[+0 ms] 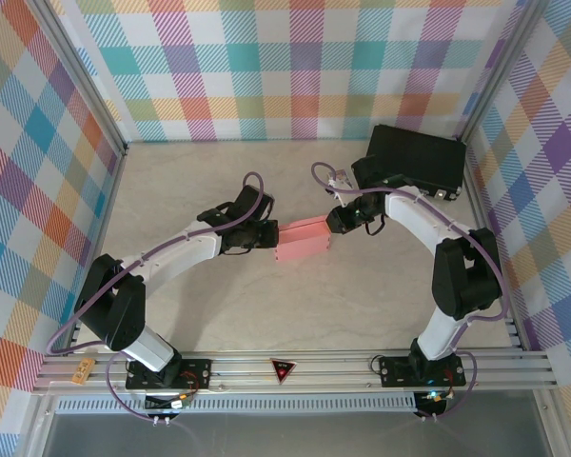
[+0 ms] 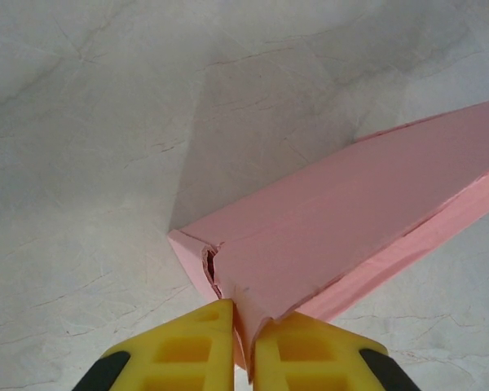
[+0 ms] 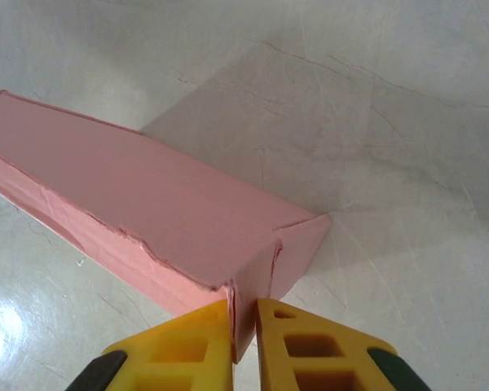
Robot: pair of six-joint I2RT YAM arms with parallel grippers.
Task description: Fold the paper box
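Salmon-pink thin cardboard formed the paper box (image 1: 303, 238), a small rectangular carton near the middle of the pale marble-patterned table (image 1: 219, 324), stretched between the two arms. The left gripper (image 1: 269, 235) met the box's left end. In the left wrist view its yellow plastic fingers (image 2: 187, 350) were pressed nearly together, pinching a thin edge of pink card at a corner where the cardboard looked torn and crumpled. The right gripper (image 1: 332, 222) met the opposite end. In the right wrist view its yellow fingers (image 3: 310, 350) were likewise closed on a thin pink edge at the corner of the end panel. From that side the box read as a long formed block with a flat top, a side wall with a ragged crease and a closed end face. Whether its underside touched the table could not be told. A large black rectangular hard case (image 1: 417, 157) lay at the far right corner, well apart from the box. Pastel plaid walls (image 1: 295, 57) enclosed the table on three sides.
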